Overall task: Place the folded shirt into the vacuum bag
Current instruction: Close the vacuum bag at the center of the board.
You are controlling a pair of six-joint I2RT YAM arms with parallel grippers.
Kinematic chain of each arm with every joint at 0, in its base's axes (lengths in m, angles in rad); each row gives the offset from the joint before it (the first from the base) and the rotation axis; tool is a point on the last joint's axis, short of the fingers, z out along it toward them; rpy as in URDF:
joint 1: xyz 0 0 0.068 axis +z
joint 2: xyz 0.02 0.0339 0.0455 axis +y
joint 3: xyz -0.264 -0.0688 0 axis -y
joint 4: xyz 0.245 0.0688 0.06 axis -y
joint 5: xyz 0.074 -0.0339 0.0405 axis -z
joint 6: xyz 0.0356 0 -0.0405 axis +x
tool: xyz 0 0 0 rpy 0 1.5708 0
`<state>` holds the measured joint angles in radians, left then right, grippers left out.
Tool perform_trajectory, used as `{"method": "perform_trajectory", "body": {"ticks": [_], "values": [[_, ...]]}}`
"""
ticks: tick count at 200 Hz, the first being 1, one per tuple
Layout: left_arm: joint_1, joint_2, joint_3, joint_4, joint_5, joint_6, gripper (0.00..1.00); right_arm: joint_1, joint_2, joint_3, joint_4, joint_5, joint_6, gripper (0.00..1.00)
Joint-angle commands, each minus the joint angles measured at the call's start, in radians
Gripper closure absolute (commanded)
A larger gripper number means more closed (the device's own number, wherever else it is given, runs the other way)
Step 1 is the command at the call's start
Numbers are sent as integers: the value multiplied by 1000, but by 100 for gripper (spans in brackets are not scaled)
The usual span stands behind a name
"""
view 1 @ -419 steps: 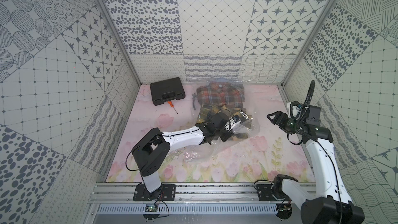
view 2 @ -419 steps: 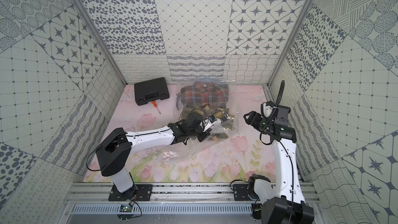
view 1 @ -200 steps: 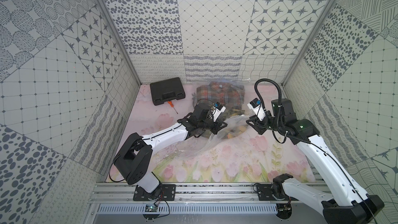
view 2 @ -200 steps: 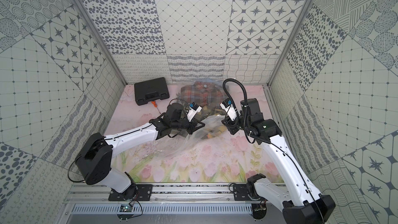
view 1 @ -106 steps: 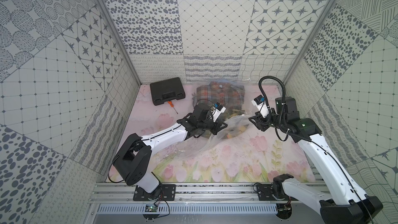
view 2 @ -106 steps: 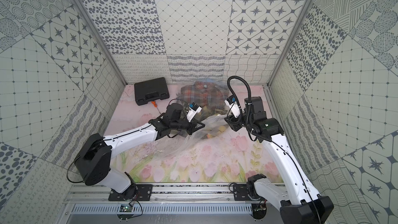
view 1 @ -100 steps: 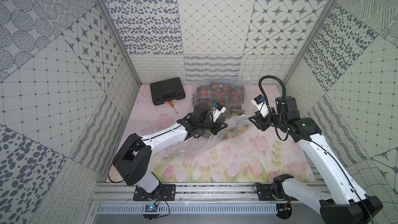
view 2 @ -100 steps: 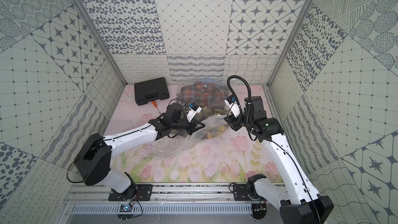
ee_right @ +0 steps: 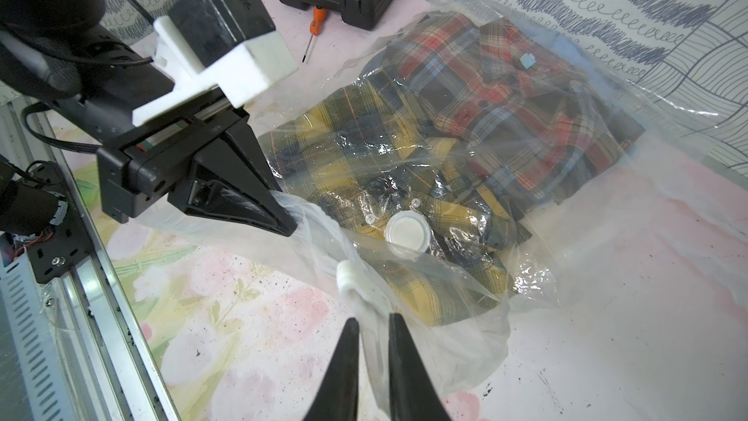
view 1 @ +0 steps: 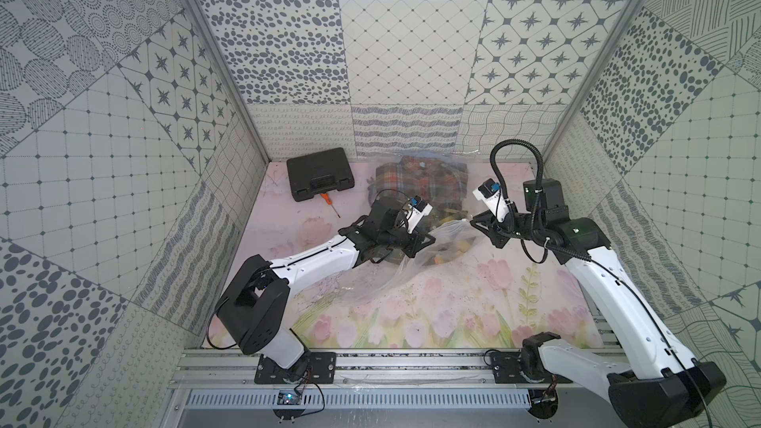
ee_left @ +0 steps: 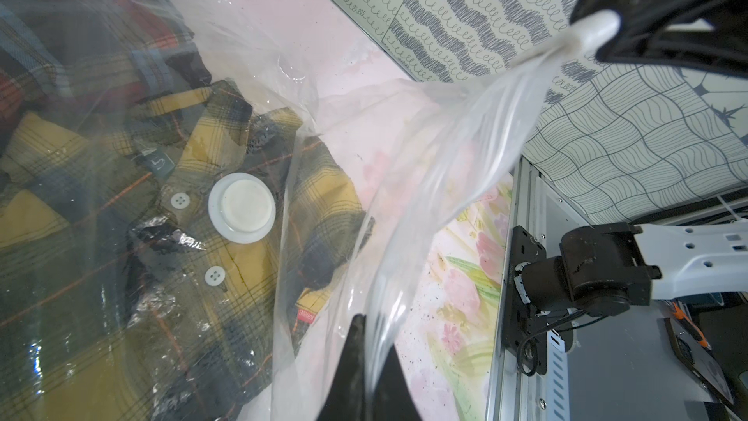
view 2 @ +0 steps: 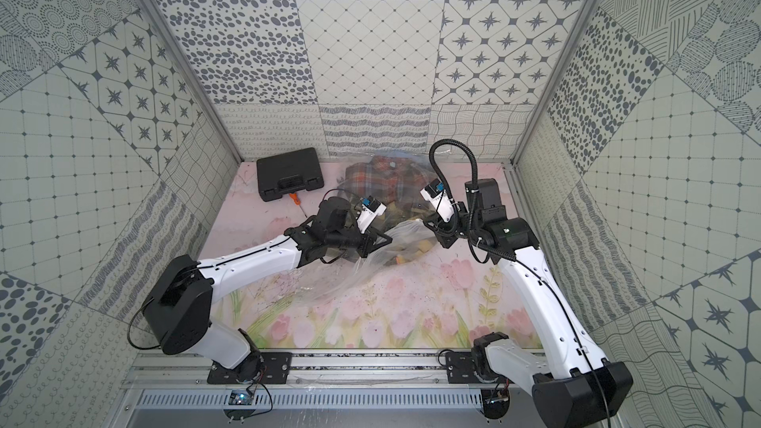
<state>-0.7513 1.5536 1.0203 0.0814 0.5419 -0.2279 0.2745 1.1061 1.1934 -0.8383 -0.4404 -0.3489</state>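
Vacuum bag (view 1: 414, 267) lies toward the mat's (view 1: 453, 314) 12 o'clock, with the yellow plaid shirt (ee_right: 364, 164) inside beneath the white valve (ee_right: 406, 232). Left gripper (view 1: 429, 239) is clamped tight on the bag's film at 9 o'clock. Right gripper (view 1: 471, 223) is pinched nearly closed on it at 3 o'clock.

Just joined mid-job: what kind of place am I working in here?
Probably a lab test booth, not a home: patterned panels wall in a floral mat, and the left arm and right arm are bolted to a metal rail.
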Motion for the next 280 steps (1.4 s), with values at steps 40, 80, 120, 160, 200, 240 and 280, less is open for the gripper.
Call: {"method": "perform_trajectory", "body": {"ticks": [40, 80, 120, 160, 200, 240, 280], "values": [[-3, -18, 18, 12, 17, 2, 100, 7, 22, -8, 7, 11, -23, 89], [-3, -18, 20, 14, 17, 1, 100, 9, 26, -5, 0, 18, -19, 83], [-3, -17, 21, 15, 13, -1, 100, 14, 35, -2, -9, 12, -23, 85], [-3, -32, 22, 15, 13, -4, 100, 15, 34, 13, -14, 14, -24, 100], [-2, -74, 90, -82, -37, 111, 52, 40, -19, 51, -43, -8, -32, 100], [-6, 19, 274, -111, 102, 213, 44, 48, -45, 79, -88, -13, -58, 100], [-43, 60, 332, -131, 299, 415, 45, 47, -49, 97, -95, -73, -65, 100]]}}
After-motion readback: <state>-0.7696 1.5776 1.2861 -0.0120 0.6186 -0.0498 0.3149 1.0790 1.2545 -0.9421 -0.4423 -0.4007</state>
